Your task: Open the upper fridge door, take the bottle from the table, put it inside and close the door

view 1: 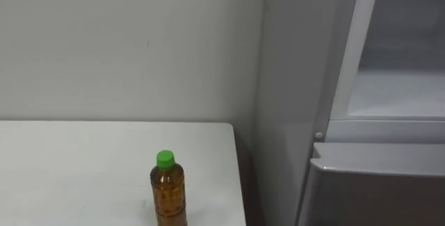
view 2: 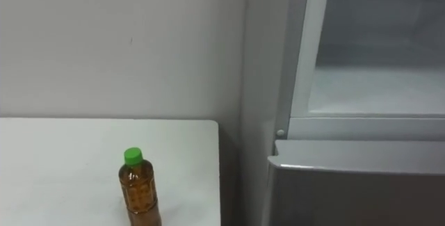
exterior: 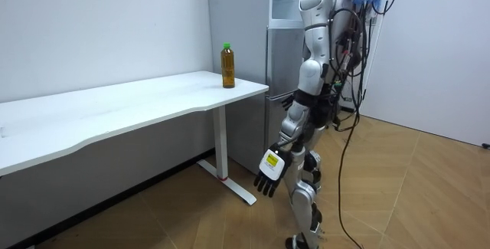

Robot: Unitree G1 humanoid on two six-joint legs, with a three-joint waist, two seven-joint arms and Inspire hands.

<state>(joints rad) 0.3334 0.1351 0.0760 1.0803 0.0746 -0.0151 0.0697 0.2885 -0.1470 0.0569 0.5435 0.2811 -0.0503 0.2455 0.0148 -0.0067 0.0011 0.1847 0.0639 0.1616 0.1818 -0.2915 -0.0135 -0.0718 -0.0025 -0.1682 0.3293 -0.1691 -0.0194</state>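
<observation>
Room view, lower middle: left hand (exterior: 268, 174) hanging, fingers loosely straight, empty. Bottle (exterior: 227, 66) upright, centre-left; probably full, weighty, stiff, slick; grasp mid-body.

Bare test room: white desk (exterior: 115, 107), fridge (exterior: 279, 69), wood floor (exterior: 429, 195), plain walls (exterior: 99, 27).
</observation>
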